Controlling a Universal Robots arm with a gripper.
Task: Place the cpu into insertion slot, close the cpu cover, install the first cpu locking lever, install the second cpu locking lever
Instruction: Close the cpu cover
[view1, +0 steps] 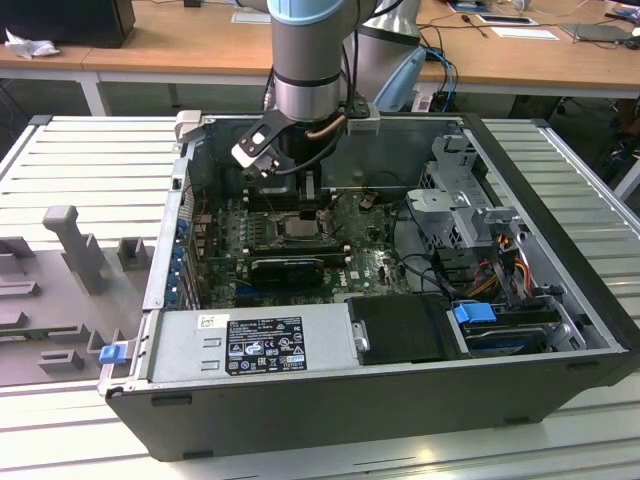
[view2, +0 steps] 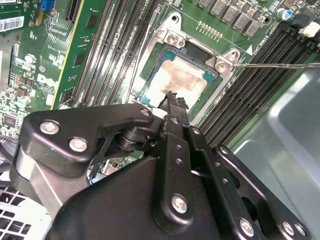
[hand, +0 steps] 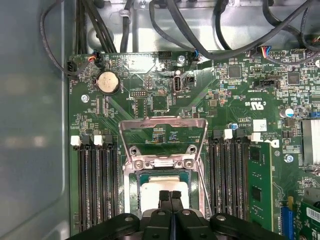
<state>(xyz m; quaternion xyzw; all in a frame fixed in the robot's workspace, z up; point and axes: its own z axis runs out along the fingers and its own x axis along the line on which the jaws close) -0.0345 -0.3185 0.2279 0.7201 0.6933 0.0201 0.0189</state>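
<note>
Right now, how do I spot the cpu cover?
Look at the green motherboard inside the open computer case, between the black memory slots. The cpu cover is flipped open next to the cpu: a thin silvery frame with a square window.

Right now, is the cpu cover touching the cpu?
Apart. In the first wrist view the cpu cover is swung open on its hinge, its frame clear of the cpu, whose pale top lies bare.

Pale silver cpu, green motherboard, black gripper, silvery cpu cover
</note>
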